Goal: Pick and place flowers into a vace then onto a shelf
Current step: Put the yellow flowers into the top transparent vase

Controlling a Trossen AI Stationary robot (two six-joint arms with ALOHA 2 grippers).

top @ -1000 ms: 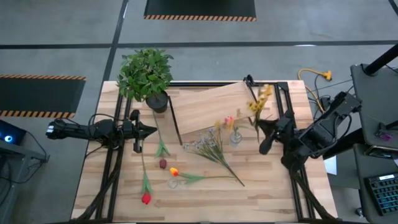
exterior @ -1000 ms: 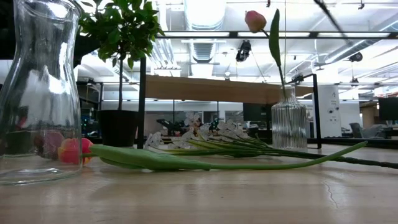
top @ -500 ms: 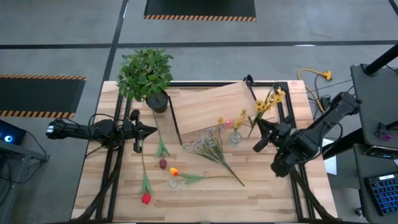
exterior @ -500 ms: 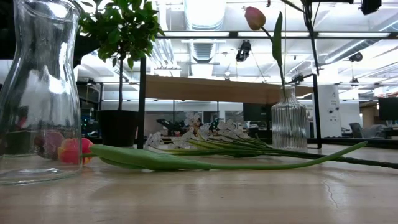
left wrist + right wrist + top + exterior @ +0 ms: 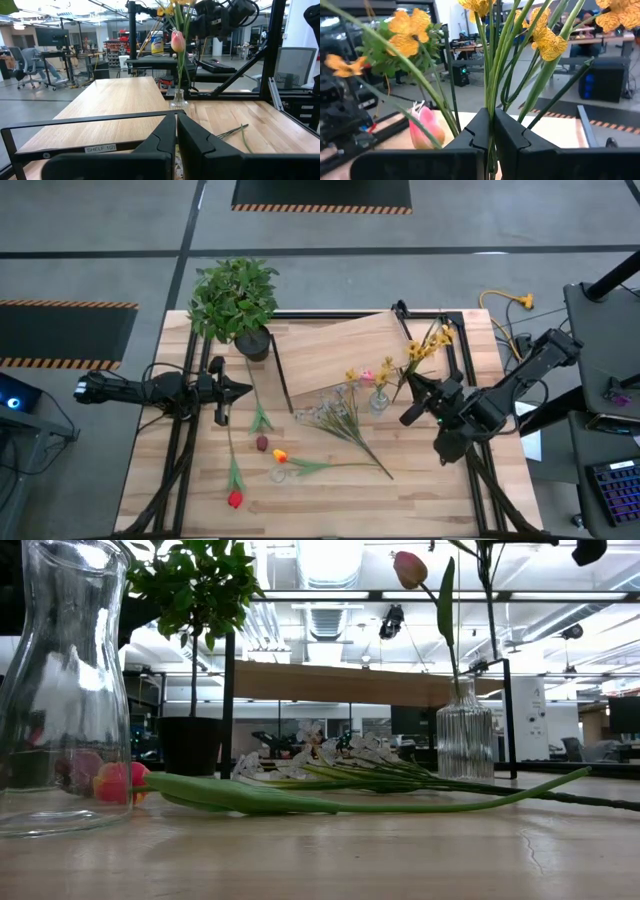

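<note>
Right end effector (image 5: 411,393) grips yellow flowers (image 5: 428,343) over shelf (image 5: 340,350) edge.

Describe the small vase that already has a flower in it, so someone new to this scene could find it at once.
On the plank tabletop, look beside the near edge of the light wooden shelf, toward the right arm. There stands a small ribbed clear glass vase, upright, holding a single pink bud on a green stalk. The other glass vase is larger, smooth-walled and holds no stem.
</note>
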